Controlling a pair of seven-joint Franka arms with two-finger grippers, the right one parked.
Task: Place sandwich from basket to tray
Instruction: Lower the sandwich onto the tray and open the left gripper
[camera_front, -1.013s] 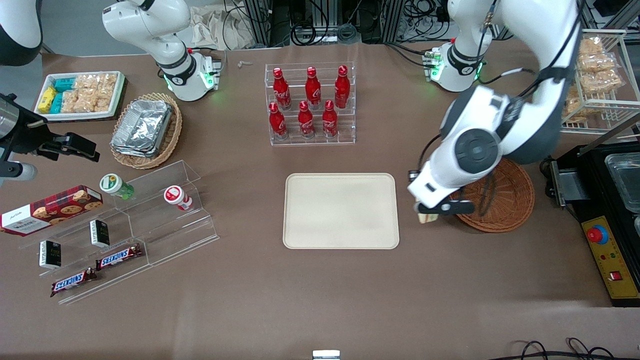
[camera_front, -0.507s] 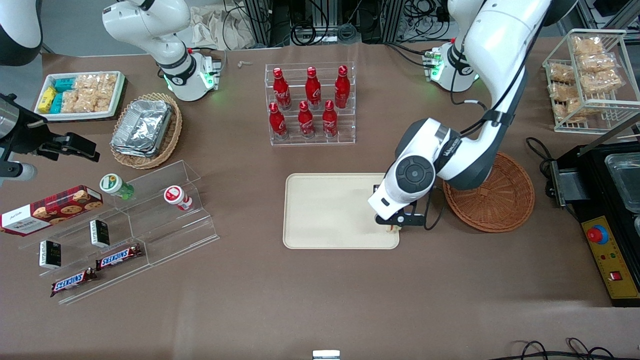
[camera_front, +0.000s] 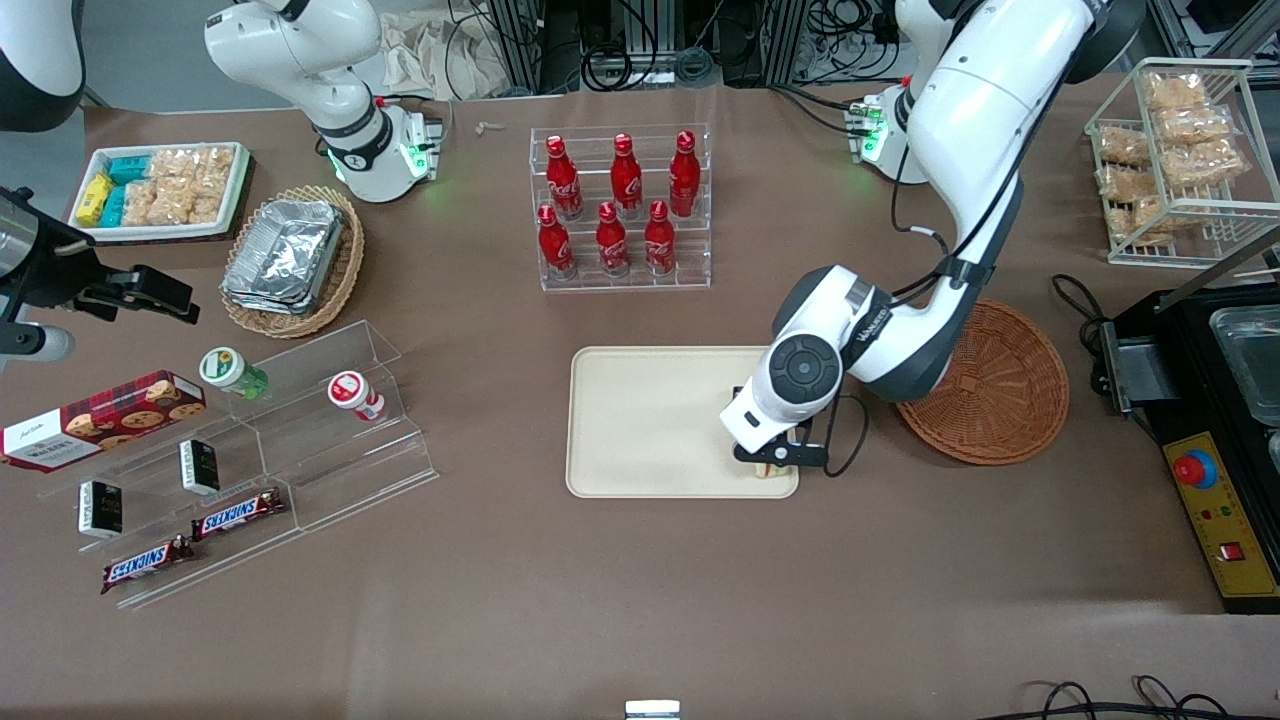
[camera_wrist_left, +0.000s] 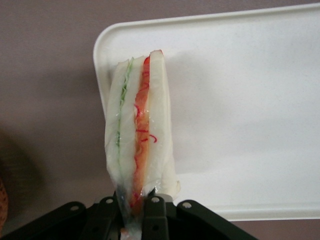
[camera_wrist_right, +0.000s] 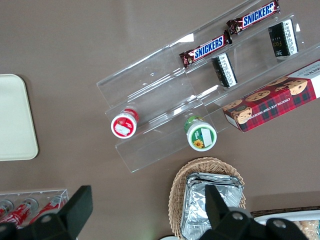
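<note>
My left gripper (camera_front: 772, 467) is shut on the sandwich (camera_wrist_left: 140, 135), a wedge of white bread with red, orange and green filling. It holds the sandwich over the corner of the cream tray (camera_front: 650, 420) that is nearest the front camera and the basket; the tray also shows in the left wrist view (camera_wrist_left: 240, 100). In the front view only a sliver of the sandwich (camera_front: 772, 472) shows under the gripper. The round reddish-brown wicker basket (camera_front: 1000, 385) stands beside the tray, toward the working arm's end, with nothing showing in it.
A clear rack of red bottles (camera_front: 620, 210) stands farther from the camera than the tray. A tan oval basket with foil containers (camera_front: 292, 258), a white snack tray (camera_front: 160, 190) and clear shelves with snacks (camera_front: 250, 450) lie toward the parked arm's end. A wire rack (camera_front: 1180, 160) and black machine (camera_front: 1220, 400) flank the basket.
The left gripper has carried the sandwich from the basket's edge over to the tray's near corner and now sits much lower and further onto the tray.
</note>
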